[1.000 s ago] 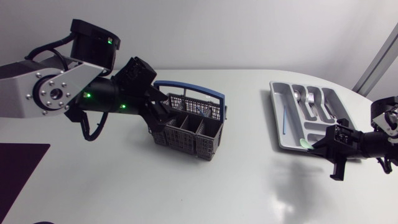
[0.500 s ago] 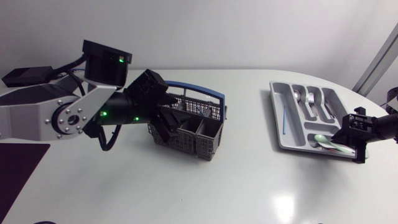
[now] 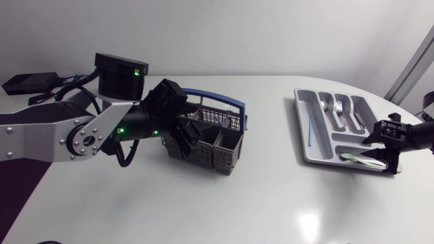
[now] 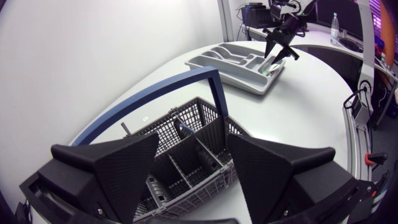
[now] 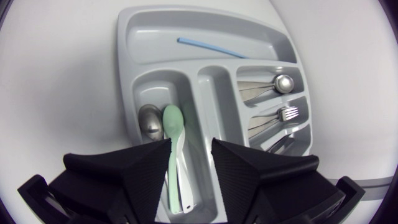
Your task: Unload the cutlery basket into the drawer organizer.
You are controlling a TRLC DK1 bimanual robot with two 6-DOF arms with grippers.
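The right pincer [image 5: 191,149] hangs spread over the organizer [image 5: 205,25] – the green spoon [image 5: 173,134] lies loose in the compartment under it, beside a metal spoon [image 5: 149,118], so lift straight up without nudging it. The left pincer [image 4: 193,143], also spread, sits over the basket [image 3: 210,160]; lower it squarely into one cell, clear of the blue handle [image 4: 155,93] – contents hard to make out

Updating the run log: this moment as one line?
left jaws: open over basket | right jaws: open over organizer | green spoon: lying in organizer, between right jaws
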